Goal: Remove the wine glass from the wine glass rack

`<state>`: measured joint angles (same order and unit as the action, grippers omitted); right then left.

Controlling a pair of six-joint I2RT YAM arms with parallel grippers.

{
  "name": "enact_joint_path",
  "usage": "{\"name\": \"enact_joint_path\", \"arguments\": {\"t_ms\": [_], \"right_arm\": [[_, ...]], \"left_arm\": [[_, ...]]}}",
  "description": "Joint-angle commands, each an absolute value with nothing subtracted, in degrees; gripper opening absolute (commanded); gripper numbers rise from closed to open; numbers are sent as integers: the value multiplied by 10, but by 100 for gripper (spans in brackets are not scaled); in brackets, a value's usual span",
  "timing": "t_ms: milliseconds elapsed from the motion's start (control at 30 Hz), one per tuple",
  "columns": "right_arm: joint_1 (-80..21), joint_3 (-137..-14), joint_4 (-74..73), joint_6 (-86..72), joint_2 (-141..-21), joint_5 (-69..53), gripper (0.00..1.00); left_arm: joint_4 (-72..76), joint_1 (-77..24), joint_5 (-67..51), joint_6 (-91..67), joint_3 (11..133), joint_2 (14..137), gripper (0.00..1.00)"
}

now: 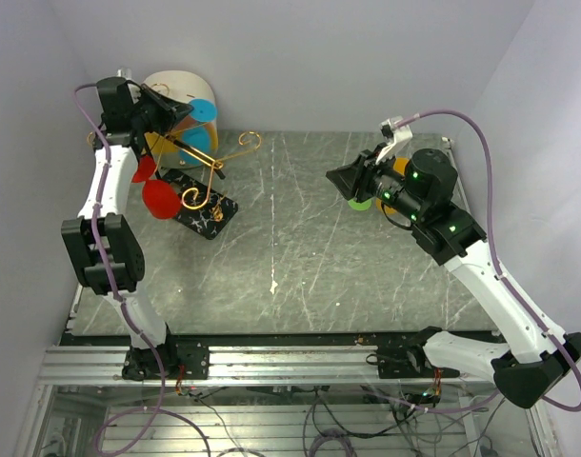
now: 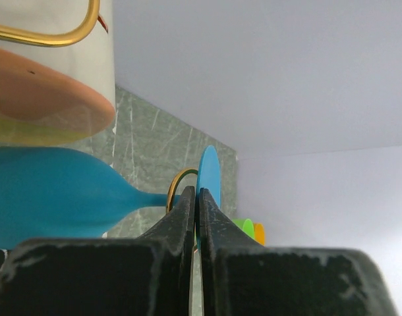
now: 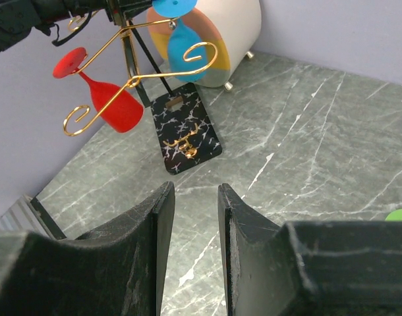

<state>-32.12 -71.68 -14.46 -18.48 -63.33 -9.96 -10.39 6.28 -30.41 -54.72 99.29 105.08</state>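
Note:
The gold wire wine glass rack (image 1: pixel 204 193) stands on its black speckled base (image 1: pixel 209 215) at the back left. A blue wine glass (image 1: pixel 197 134) and a red wine glass (image 1: pixel 160 198) hang from its rails. My left gripper (image 1: pixel 184 112) is at the rack's top. In the left wrist view it (image 2: pixel 197 192) is shut on the edge of the blue glass's round foot (image 2: pixel 209 172), with the blue bowl (image 2: pixel 49 191) at left. My right gripper (image 1: pixel 343 180) is open and empty over the table at mid right. The right wrist view shows the rack (image 3: pixel 132 82), the red glass (image 3: pixel 112 108) and the blue glass (image 3: pixel 183 45).
A cream drum with an orange face (image 1: pixel 174 89) stands behind the rack in the back left corner. A green object (image 1: pixel 361 203) and an orange one (image 1: pixel 398 168) sit beside the right gripper. White walls close the back and both sides.

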Motion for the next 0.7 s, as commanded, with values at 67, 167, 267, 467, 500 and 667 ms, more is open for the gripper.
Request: {"name": "enact_joint_path", "arguments": {"t_ms": [67,167,267,467,500,667], "right_arm": [[-323,-713,-125,-188,-617,-93,33],[-323,-713,-125,-189,-617,-94,33],[-324,-712,-125,-189,-617,-93,33],[-323,-713,-124,-189,-618,-91,33],[-323,-712,-124,-189,-618,-91,33],[-323,-711,-124,-188,-620,-90,33]], "left_arm": [[44,60,-380,-659,926,1030,7],[99,61,-386,-698,901,1029,7],[102,60,-385,-699,899,1026,7],[67,60,-385,-677,902,1012,7],[53,61,-381,-668,904,1004,7],[-14,63,-359,-619,910,977,7]]}}
